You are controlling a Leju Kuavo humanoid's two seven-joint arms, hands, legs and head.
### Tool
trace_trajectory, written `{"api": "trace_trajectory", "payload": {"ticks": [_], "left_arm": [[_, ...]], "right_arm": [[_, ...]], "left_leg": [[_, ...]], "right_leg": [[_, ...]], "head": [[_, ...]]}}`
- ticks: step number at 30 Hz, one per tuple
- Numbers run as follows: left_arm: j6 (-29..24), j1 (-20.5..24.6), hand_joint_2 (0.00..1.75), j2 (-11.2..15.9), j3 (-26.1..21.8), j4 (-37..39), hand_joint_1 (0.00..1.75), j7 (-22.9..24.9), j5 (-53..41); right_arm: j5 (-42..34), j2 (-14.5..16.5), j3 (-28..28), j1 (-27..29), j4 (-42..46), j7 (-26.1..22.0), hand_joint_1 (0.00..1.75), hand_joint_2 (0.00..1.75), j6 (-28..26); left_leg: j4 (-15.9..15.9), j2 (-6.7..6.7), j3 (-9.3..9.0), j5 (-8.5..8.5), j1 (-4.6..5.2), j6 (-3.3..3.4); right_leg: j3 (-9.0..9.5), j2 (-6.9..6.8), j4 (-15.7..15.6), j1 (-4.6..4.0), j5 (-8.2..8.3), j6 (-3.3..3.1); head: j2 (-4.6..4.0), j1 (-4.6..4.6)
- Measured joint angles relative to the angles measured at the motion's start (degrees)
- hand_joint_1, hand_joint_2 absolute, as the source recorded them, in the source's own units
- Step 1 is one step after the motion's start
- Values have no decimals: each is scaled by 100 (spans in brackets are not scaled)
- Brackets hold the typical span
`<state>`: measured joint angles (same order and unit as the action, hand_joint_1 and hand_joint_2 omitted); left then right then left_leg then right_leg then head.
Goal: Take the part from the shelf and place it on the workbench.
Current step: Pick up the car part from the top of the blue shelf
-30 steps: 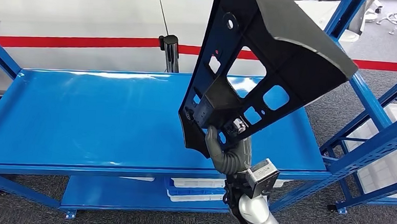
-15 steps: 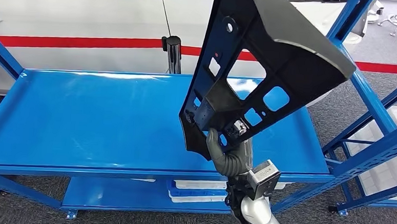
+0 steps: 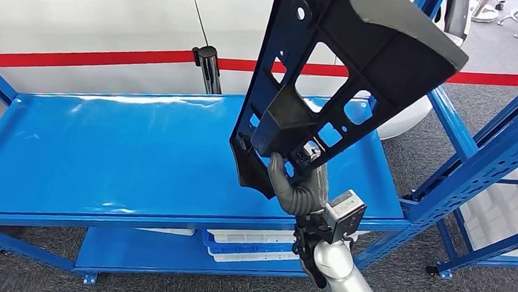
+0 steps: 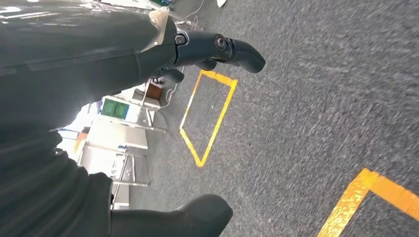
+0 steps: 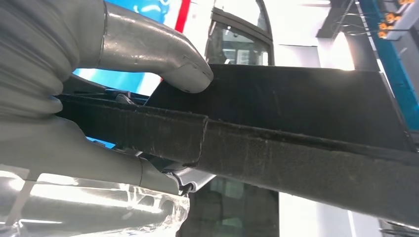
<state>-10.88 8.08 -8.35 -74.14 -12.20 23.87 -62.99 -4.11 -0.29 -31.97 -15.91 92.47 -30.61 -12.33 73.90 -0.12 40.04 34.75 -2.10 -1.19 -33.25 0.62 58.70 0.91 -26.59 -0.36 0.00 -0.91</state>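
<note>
Right hand: the right hand [image 3: 299, 191] is wrapped around the bottom end of the part [image 3: 340, 77], gripping it solid. In the right wrist view the thick grey thumb [image 5: 163, 54] presses on one face of the black panel [image 5: 296, 123] and the rest of the hand sits under its edge, so yeah, it's grasping the part.

Part: big black plastic panel with a bunch of cut-out holes, held up in the air and tilted, its wide end up high toward the right. It's hanging above the right half of the workbench [image 3: 108, 158], not touching it.

Workbench: blue, shiny top, with a lower blue shelf [image 3: 137, 250] under it that has white trays [image 3: 251, 246] on it.

Left hand: the left hand [image 4: 123, 54] hangs down over grey carpet [image 4: 321, 98] with yellow tape lines [image 4: 207, 118] on it. Dark fingers [image 4: 232, 49] stick out apart with nothing in them, so it's released.

Around: blue shelf frame [image 3: 483, 158] just right of the workbench, and a white car and a red barrier belt behind it. A chrome post [image 3: 208, 70] stands at the far edge of the bench.
</note>
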Motion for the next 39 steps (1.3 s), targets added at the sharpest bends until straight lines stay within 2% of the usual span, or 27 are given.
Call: {"api": "trace_trajectory", "payload": {"ticks": [1, 2, 4, 6, 8, 10, 12, 14, 15, 16, 17, 19, 20, 21, 22, 24, 25, 27, 29, 30, 31, 32, 33, 35, 36, 37, 39], "left_arm": [[4, -1, 175, 1, -1, 0, 0, 0, 10], [8, -2, 175, 1, -2, 0, 0, 0, 16], [16, 5, 175, 8, -2, -1, 0, 0, 38], [22, 19, 175, 16, -2, -2, 0, 0, 57], [22, 24, 175, 20, -5, -2, 0, 0, 63], [21, 27, 175, 19, -9, -2, 0, 0, 69], [21, 32, 175, 13, -11, -2, 0, 0, 78], [22, 33, 175, 11, -15, -2, 0, 0, 87], [22, 33, 175, 10, -18, -2, 0, 0, 92], [22, 33, 175, 8, -21, -2, 0, 0, 99], [22, 33, 175, 7, -25, -2, 0, 0, 108], [22, 33, 175, 2, -33, -2, 0, 0, 125], [22, 34, 175, 1, -39, -2, 0, 0, 133], [22, 34, 175, -1, -46, -2, 0, 0, 138], [22, 36, 175, -1, -54, -2, 0, 0, 142], [23, 36, 175, 2, -73, -3, 0, 0, 147], [24, 35, 175, 3, -82, -3, 0, 0, 150], [23, 32, 175, 4, -97, -2, 0, 0, 157], [23, 32, 175, 7, -101, -2, 0, 0, 158], [24, 32, 175, 7, -102, -2, 0, 0, 157], [24, 32, 175, 7, -103, -2, 0, 0, 157], [24, 32, 175, 7, -104, -2, 0, 0, 157], [24, 34, 175, 7, -104, -2, 0, 0, 157], [24, 45, 175, 7, -104, -2, 0, 0, 157], [24, 52, 175, 6, -104, -2, 0, 0, 156], [24, 58, 175, 5, -104, -2, 0, 0, 154], [24, 63, 175, 5, -104, -2, 0, 0, 142]], "right_arm": [[0, 6, -1, -5, -30, 3, 175, 175, 1], [0, 11, -1, -11, -52, 5, 175, 175, 1], [4, 25, 0, -35, -80, 5, 175, 175, -1], [15, 42, 1, -64, -91, 4, 175, 175, -8], [41, 54, 0, -76, -96, 1, 175, 175, -24], [89, 56, -1, -79, -98, -13, 175, 175, -63], [139, 48, -1, -86, -101, -30, 175, 175, -109], [169, 37, -1, -85, -110, -38, 175, 175, -130], [178, 27, -1, -80, -119, -41, 175, 175, -132], [185, 19, -2, -76, -128, -43, 175, 175, -134], [194, 11, -2, -74, -138, -48, 175, 175, -140], [232, 7, -3, -82, -151, -59, 175, 175, -180], [268, 9, -4, -87, -154, -63, 175, 175, -215], [309, 10, -5, -93, -156, -63, 175, 175, -258], [345, 11, -7, -97, -161, -60, 175, 175, -299], [374, 11, -7, -96, -178, -47, 175, 175, -354], [372, 15, -7, -94, -189, -40, 175, 175, -366], [362, 25, -7, -89, -204, -28, 175, 175, -378], [357, 32, -6, -83, -214, -21, 175, 175, -390], [356, 32, -5, -78, -222, -21, 175, 175, -394], [356, 32, -5, -73, -232, -21, 175, 175, -396], [356, 32, -6, -68, -241, -21, 175, 175, -398], [356, 32, -7, -64, -246, -21, 175, 175, -399], [345, 39, -5, -65, -249, -21, 175, 175, -408], [324, 44, -4, -66, -249, -16, 175, 175, -418], [294, 50, -2, -66, -249, -11, 175, 175, -432], [238, 58, 3, -58, -249, -1, 175, 175, -475]], "left_leg": [[20, 0, -14, -37, 10, 28], [-188, 0, -147, -167, 26, 70], [-952, 8, -604, -473, 86, 193], [-1447, 36, -877, -609, 154, 276], [-1522, 53, -883, -648, 195, 308], [-1591, 72, -868, -743, 171, 342], [-1649, 96, -809, -846, 141, 377], [-1647, 105, -698, -923, 148, 394], [-1645, 108, -639, -964, 149, 387], [-1642, 110, -583, -1005, 148, 377], [-1640, 110, -533, -1045, 145, 362], [-1629, 106, -455, -1116, 145, 309], [-1622, 101, -425, -1152, 152, 275], [-1613, 97, -404, -1186, 162, 239], [-1604, 95, -388, -1219, 172, 209], [-1588, 88, -346, -1260, 163, 165], [-1538, 82, -304, -1199, 146, 139], [-1165, 65, -141, -804, 115, 84], [-449, 54, 85, -277, 110, 57], [-143, 53, 152, -132, 109, 56], [5, 53, 134, -98, 109, 64], [-63, 53, 3, -166, 109, 79], [-337, 52, -233, -293, 110, 100], [-1140, 40, -823, -485, 120, 144], [-1418, 30, -1009, -526, 133, 166], [-1570, 21, -1100, -533, 152, 183], [-1611, 18, -1069, -590, 185, 244]], "right_leg": [[-17, -1, 0, -27, 13, -19], [-28, 0, 0, -49, 24, -34], [-39, 3, 0, -88, 47, -48], [-53, -2, 5, -113, 72, -27], [-68, -15, -3, -107, 111, 34], [-119, -27, 61, -104, 66, 87], [-294, -32, 465, -99, -250, 79], [-540, -32, 1184, -69, -672, 70], [-600, -33, 1456, -48, -791, 97], [-566, -33, 1544, -29, -817, 145], [-414, -35, 1401, -9, -753, 207], [129, -41, 609, 31, -555, 303], [373, -37, 242, 28, -477, 308], [510, -31, -8, 18, -438, 291], [548, -20, -115, 9, -426, 256], [475, -10, -113, 41, -365, 192], [443, -12, -106, 66, -331, 151], [356, -27, -96, 82, -236, 66], [251, -33, -87, 58, -136, 11], [193, -35, -83, 47, -95, 3], [138, -37, -80, 36, -55, 4], [88, -38, -78, 28, -18, 9], [49, -37, -77, 24, 15, 20], [-1, -33, -76, 9, 75, 63], [-13, -33, -76, -2, 104, 92], [-22, -35, -77, -11, 134, 127], [-44, -39, -87, -26, 198, 210]], "head": [[0, 0], [0, 1], [0, 3], [0, 5], [0, 4], [0, 9], [0, 33], [0, 51], [0, 54], [0, 57], [0, 63], [0, 64], [0, 59], [0, 56], [0, 49], [0, 42], [0, 32], [0, 21], [0, 16], [0, 10], [0, 10], [0, 9], [0, 9], [0, 8], [0, 13], [0, 12], [0, 21]]}}
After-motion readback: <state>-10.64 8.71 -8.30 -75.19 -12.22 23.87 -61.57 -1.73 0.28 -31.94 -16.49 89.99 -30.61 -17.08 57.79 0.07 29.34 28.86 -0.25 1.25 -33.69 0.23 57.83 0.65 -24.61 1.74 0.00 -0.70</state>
